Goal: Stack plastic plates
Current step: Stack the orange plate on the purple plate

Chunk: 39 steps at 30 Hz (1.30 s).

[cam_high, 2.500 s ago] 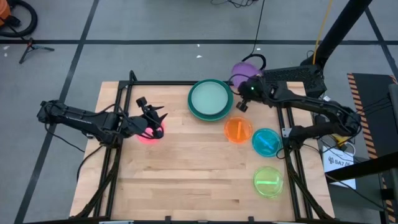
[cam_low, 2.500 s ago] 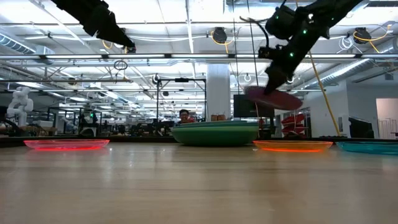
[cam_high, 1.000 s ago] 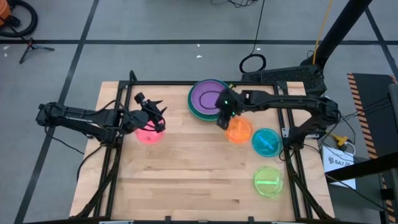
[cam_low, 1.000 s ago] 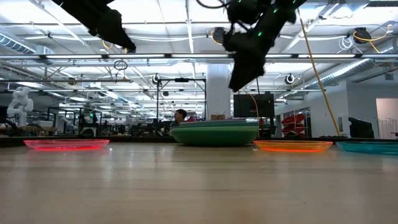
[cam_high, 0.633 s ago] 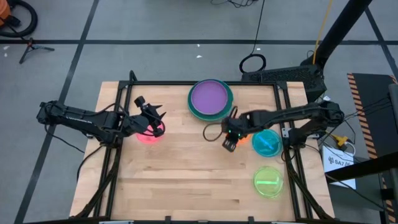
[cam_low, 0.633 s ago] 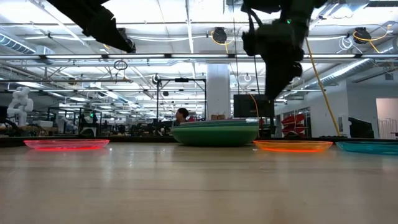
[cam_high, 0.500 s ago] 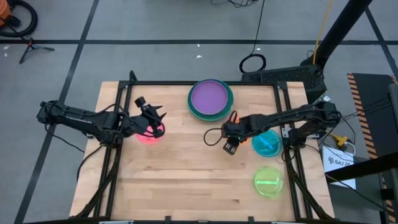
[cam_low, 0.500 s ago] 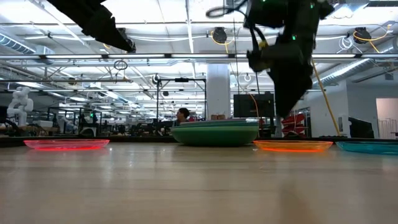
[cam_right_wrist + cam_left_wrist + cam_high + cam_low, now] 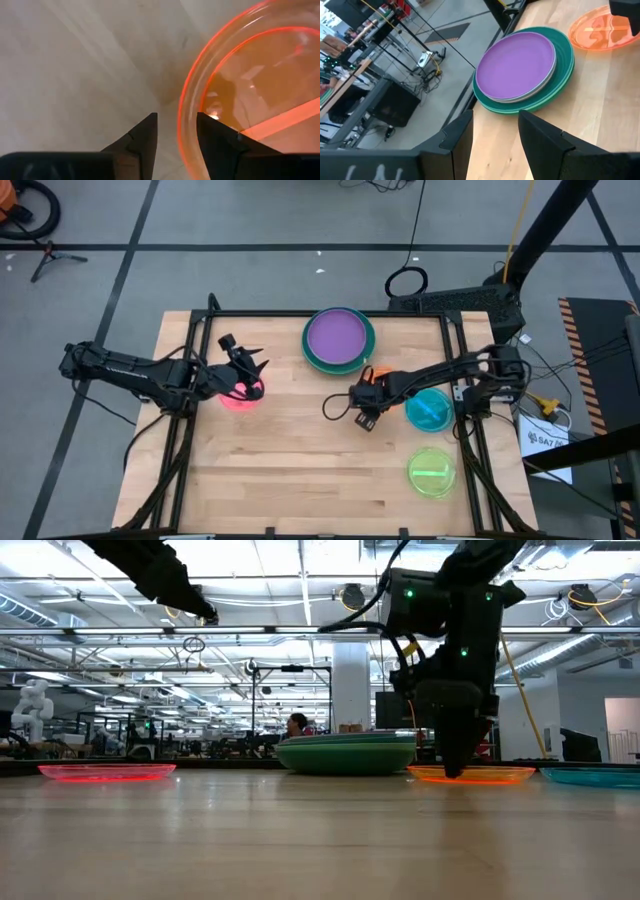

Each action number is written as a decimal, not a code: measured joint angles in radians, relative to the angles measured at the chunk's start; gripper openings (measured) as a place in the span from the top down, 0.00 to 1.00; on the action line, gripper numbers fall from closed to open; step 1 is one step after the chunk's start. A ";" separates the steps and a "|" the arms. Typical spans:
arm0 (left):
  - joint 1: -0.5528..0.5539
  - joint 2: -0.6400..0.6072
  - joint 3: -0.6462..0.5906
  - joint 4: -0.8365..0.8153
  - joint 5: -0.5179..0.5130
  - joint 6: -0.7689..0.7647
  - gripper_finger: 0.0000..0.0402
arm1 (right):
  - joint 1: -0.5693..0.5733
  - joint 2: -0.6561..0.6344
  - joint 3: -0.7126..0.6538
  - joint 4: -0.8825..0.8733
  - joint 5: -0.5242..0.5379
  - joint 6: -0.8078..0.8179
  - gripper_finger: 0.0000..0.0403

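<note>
A purple plate (image 9: 338, 336) lies on top of the green plates (image 9: 310, 355) stacked at the table's far middle. To their right, nearer, the orange plate (image 9: 495, 775) lies flat on the table. My right gripper (image 9: 175, 132) is open and low at the left rim of the orange plate, fingers pointing down. Flat on the left side of the table lies a pink plate (image 9: 236, 399). My left gripper (image 9: 495, 135) hangs open above it, holding nothing. My right gripper has one finger (image 9: 142, 137) outside the orange plate's left rim (image 9: 186, 112) and the other (image 9: 217, 137) over its inside. It comes from above, pointing down. The plate lies flat on the table. I cannot tell whether the fingers touch it.
A blue plate (image 9: 430, 410) lies right of the orange one, and a lime plate (image 9: 432, 472) nearer the front right. The table's middle and near left are bare wood. A dark frame runs along the table's far and side edges.
My right gripper has left the right edge of the stack, where the purple plate now lies on top. It has gone toward the near edge and come down at the orange plate's left rim. No plate but the purple one has shifted.
</note>
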 joint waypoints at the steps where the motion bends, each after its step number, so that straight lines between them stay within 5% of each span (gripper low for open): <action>1: 0.000 0.000 0.000 0.000 0.000 0.002 0.59 | 0.000 0.005 0.000 0.001 0.013 -0.001 0.69; 17: 0.000 0.000 0.000 0.002 -0.001 0.024 0.59 | 0.008 0.037 0.030 0.008 0.034 0.000 0.99; 29: 0.000 0.000 0.000 0.003 -0.001 0.027 0.59 | 0.052 0.035 0.222 -0.085 -0.100 -0.117 0.99; 35: 0.000 0.000 0.000 0.003 -0.001 0.028 0.59 | 0.102 0.035 0.356 -0.120 -0.088 -0.258 1.00; 39: 0.000 0.000 0.000 0.009 -0.001 0.028 0.59 | 0.128 0.034 0.435 -0.143 0.013 -0.352 1.00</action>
